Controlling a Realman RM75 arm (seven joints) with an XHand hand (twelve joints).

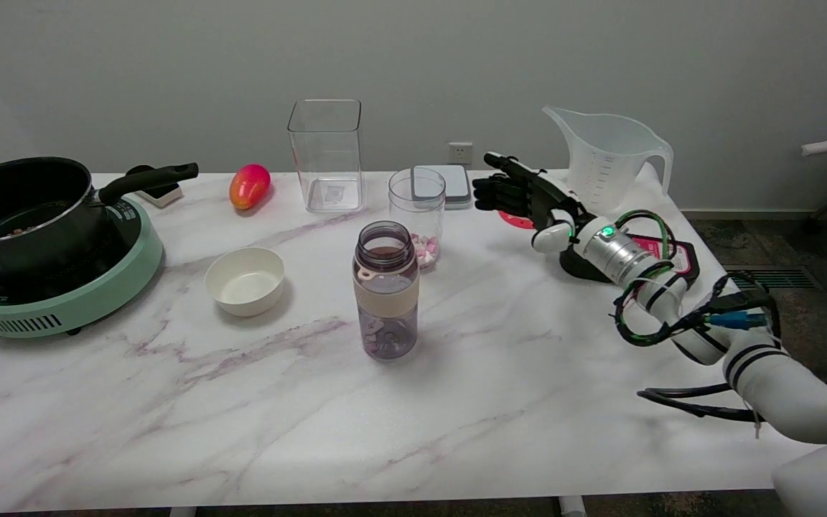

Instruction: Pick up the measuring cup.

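Fingers point(510, 178) of the right hand point(528, 197) stretch out open and empty above the bench point(456, 402), just left of the clear measuring cup point(611, 161) standing at the far right edge.

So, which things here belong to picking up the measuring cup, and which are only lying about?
For the job:
- measuring cup, far right, upright
- right hand, open, beside it, not touching

Lying about:
- pot on green cooker
- mango
- tall clear container
- white bowl
- bottle
- candy jar
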